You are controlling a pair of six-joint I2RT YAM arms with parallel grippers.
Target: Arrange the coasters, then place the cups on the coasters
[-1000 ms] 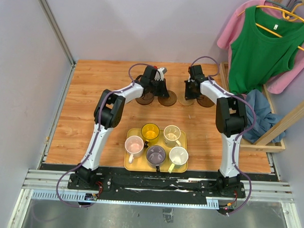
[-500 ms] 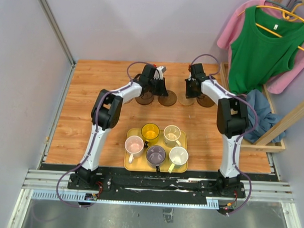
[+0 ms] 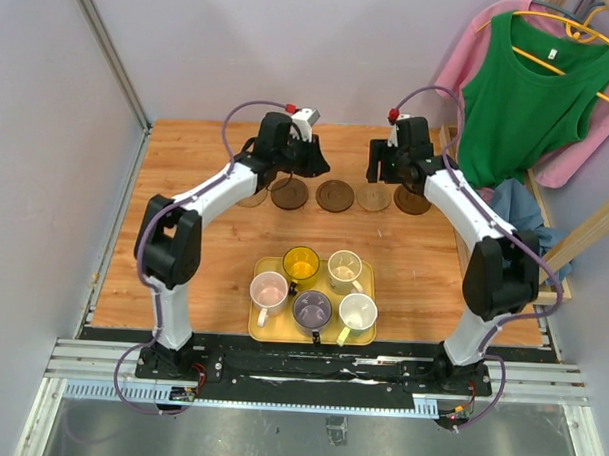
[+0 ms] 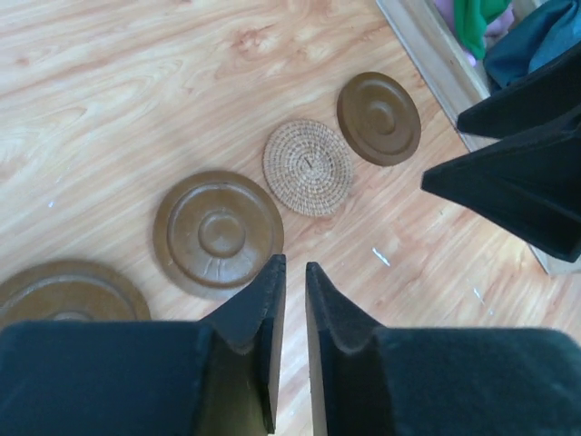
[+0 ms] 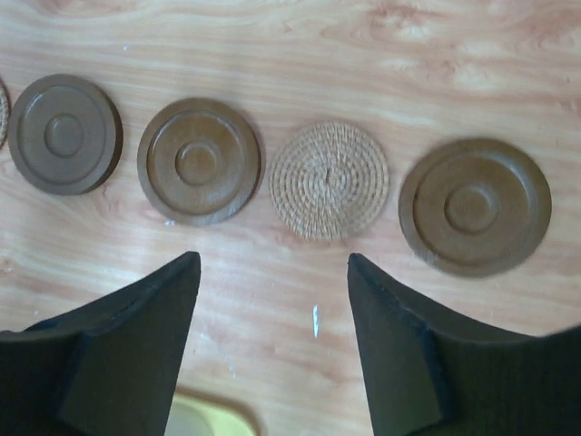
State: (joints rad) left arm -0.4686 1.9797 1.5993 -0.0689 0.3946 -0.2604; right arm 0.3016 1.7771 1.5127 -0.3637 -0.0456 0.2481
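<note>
Five coasters lie flat in a row across the table: tan [image 3: 251, 197], dark brown [image 3: 290, 194], dark brown [image 3: 336, 196], woven tan [image 3: 374, 197] and dark brown [image 3: 412, 202]. My left gripper [image 3: 309, 163] hangs just behind the row. In its wrist view, my left gripper [image 4: 291, 265] shows only a narrow gap with nothing in it, beside a dark coaster [image 4: 218, 232]. My right gripper [image 3: 380, 171] hovers above the woven coaster [image 5: 329, 180]. My right gripper [image 5: 272, 259] stands wide open and empty. The cups, pink [image 3: 269, 290], yellow [image 3: 301, 262], cream [image 3: 344, 266], grey-purple [image 3: 312, 309] and pale green-white [image 3: 358, 312], stand nearer.
All the cups stand on a yellow tray [image 3: 257, 331] near the arm bases, and its corner [image 5: 209, 420] shows below the right fingers. A wooden rack [image 3: 543, 266] with hanging clothes borders the right side. Grey walls close the left and back.
Both grippers have risen off the coaster row and opened, the right one wide, the left only a crack. The coasters they were pressed down on now lie free.
</note>
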